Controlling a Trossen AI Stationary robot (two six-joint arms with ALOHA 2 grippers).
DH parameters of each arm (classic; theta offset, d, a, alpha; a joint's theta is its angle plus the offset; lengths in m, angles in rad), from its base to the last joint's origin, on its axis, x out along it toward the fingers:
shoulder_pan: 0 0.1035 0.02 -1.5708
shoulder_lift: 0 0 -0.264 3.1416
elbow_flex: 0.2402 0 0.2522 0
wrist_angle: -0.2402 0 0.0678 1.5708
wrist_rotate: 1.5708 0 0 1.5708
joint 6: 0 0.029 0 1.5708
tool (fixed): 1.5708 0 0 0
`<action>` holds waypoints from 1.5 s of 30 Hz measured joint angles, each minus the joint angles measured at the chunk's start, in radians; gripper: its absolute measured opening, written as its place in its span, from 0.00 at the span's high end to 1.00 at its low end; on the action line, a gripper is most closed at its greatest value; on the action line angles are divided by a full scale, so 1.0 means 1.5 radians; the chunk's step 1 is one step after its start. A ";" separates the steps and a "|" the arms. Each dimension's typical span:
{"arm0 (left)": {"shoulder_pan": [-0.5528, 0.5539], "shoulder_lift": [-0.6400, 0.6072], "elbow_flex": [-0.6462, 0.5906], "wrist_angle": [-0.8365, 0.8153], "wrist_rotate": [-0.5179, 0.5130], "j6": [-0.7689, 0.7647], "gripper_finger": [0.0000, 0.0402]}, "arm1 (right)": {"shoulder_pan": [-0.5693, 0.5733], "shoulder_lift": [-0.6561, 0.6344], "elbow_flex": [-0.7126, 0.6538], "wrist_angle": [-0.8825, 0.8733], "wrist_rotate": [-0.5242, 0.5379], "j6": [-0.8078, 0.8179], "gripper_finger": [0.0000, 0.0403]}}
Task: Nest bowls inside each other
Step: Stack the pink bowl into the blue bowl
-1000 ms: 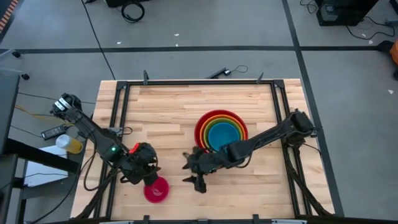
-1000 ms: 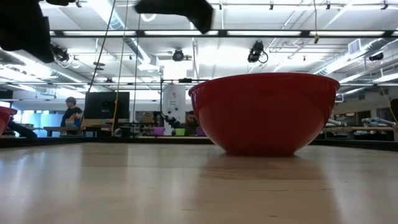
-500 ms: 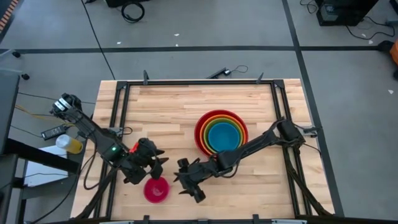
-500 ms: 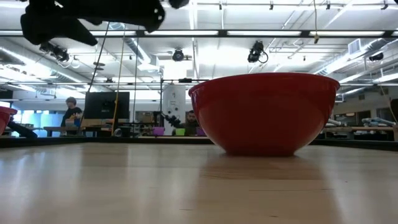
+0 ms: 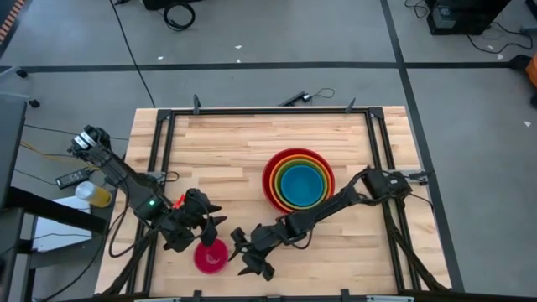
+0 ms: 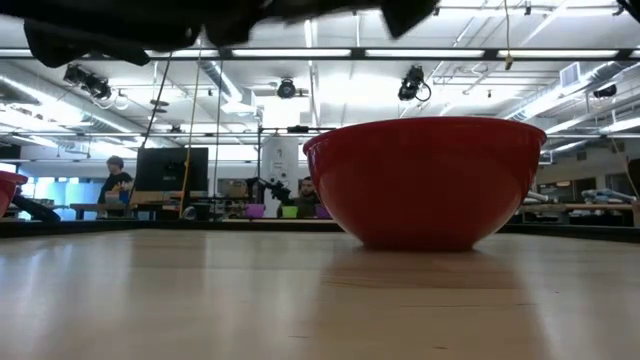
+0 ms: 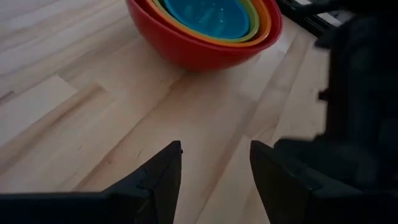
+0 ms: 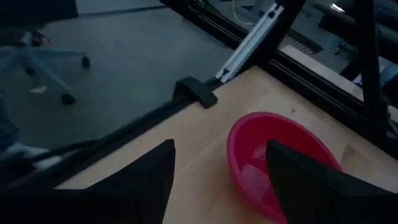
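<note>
The magenta pink bowl (image 5: 211,256) stands upright on its base near the table's front edge, left of centre; it also shows in the right wrist view (image 8: 273,163). The red, orange, lime green and blue bowls sit nested in one stack (image 5: 298,179) right of centre. My right gripper (image 5: 238,253) is open and low, just right of the pink bowl, pointing at it; in its wrist view one finger partly hides the bowl without clear touch. My left gripper (image 5: 216,213) is open just beyond the pink bowl and points toward the stack (image 7: 205,28).
Black frame rails (image 5: 159,159) run along the table's left, far and right sides. The right arm (image 5: 336,205) stretches across the table in front of the stack. In the low view the red bowl (image 6: 425,185) fills the middle and the pink bowl's rim (image 6: 8,190) shows at the left edge.
My right gripper has gone down and toward the table's left and near edge, up to the pink bowl, rolling at the wrist as it went. My left gripper has stayed in place but swung its fingers up and away from the pink bowl, toward the stack. No bowl has moved.
</note>
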 joint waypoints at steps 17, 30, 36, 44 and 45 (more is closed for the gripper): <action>-0.022 0.000 0.000 -0.034 0.080 -0.057 0.52 | 0.001 0.125 0.127 -0.069 0.117 -0.111 0.43; -0.020 0.000 0.000 -0.064 0.083 -0.089 0.52 | -0.029 0.125 0.127 -0.091 0.153 -0.126 0.69; -0.025 0.000 0.000 -0.125 0.082 -0.151 0.52 | -0.030 0.120 0.126 -0.103 0.180 -0.129 0.93; -0.064 0.000 -0.001 -0.233 0.072 -0.295 0.52 | -0.028 0.007 0.125 -0.279 0.220 -0.084 0.94; -0.069 0.000 -0.001 -0.239 0.066 -0.306 0.52 | -0.029 -0.019 0.125 -0.313 0.220 -0.048 0.95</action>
